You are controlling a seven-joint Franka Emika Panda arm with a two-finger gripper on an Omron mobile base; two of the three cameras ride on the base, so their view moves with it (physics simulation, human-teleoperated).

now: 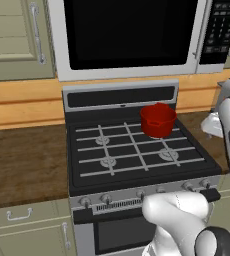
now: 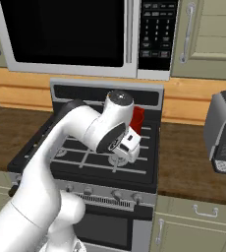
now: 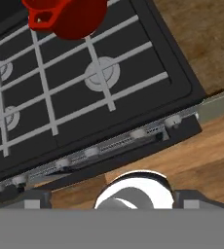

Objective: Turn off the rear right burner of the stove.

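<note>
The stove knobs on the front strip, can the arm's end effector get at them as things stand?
Probably yes. In the hand view the knobs on the stove lie uncovered below the hand, and the red pot sits back on a rear burner, away from them.

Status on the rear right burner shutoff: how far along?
Early. Done: base is parked facing the stove, with the red pot on the rear right burner. In hand: the arm is raised over the cooktop, its hand camera looking down at the knobs on the front strip. Left: reach the right knob and turn it; no knob is touched yet.
</note>
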